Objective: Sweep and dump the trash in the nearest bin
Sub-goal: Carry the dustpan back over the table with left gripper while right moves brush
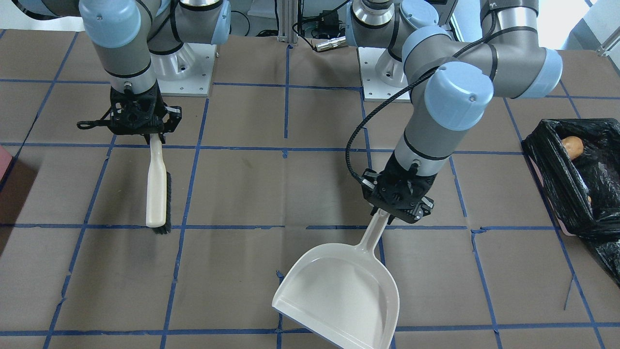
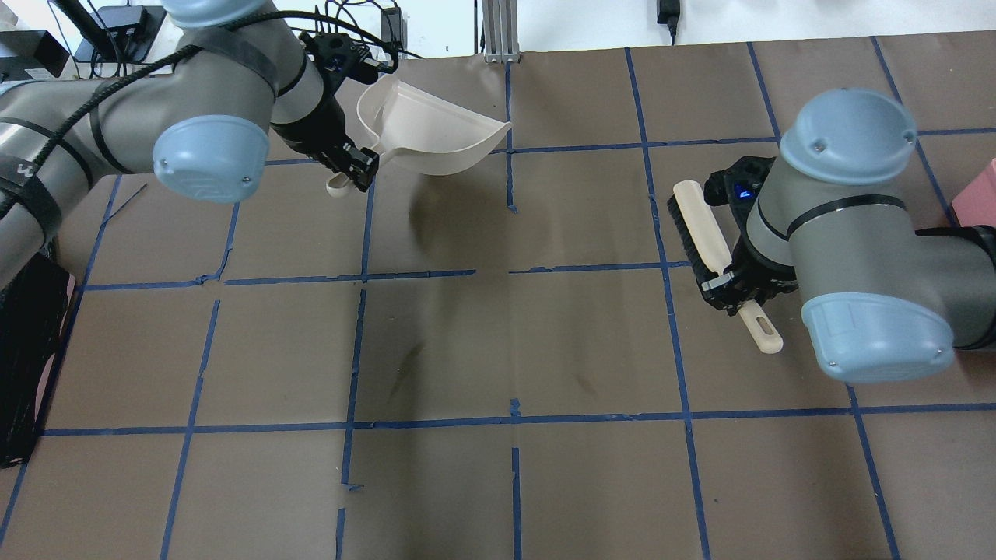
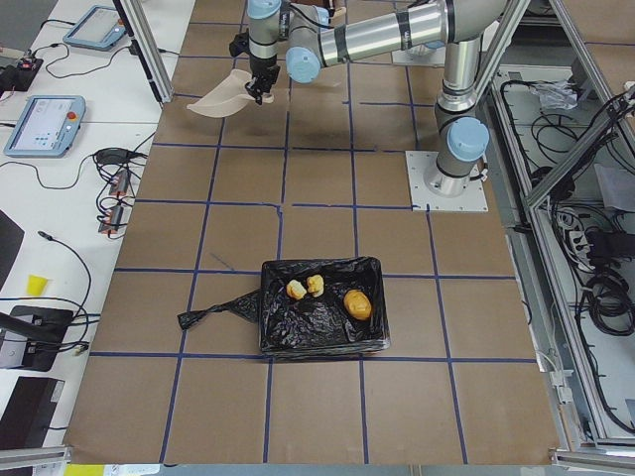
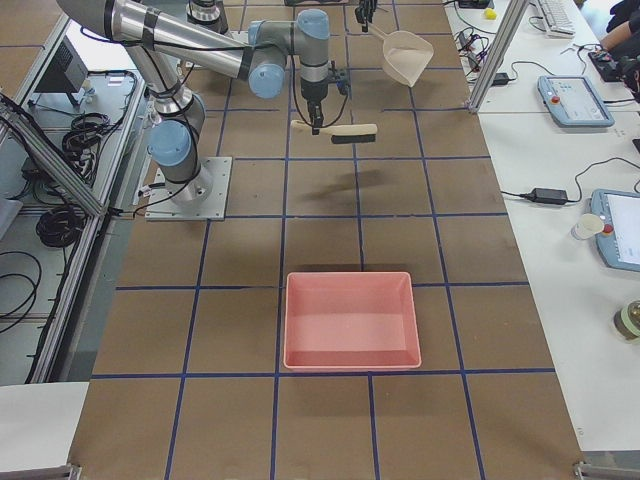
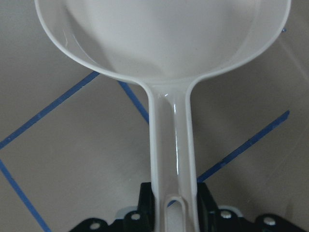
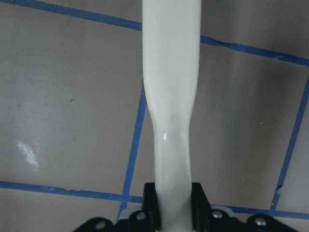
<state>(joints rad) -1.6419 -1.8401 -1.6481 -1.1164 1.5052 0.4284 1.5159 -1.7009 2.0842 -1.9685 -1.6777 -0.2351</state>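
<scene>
My left gripper (image 1: 399, 206) is shut on the handle of a cream dustpan (image 1: 339, 291) and holds it above the table; its pan is empty. The wrist view shows the handle (image 5: 171, 145) between the jaws. My right gripper (image 1: 150, 133) is shut on the handle of a cream brush with black bristles (image 1: 157, 189), which also shows in the right wrist view (image 6: 171, 72). The black-bag-lined bin (image 3: 322, 342) stands at the table's end on my left. In it lie the tan-orange potato-like lump (image 3: 358, 303) and two smaller scraps (image 3: 296, 289) (image 3: 316, 285).
A pinkish-red tray (image 4: 350, 320) stands at the table's end on my right. Brown paper with blue tape lines covers the table (image 2: 513, 350). The arm bases (image 1: 186, 68) are bolted at the robot side. Screens and cables lie beyond the far edge.
</scene>
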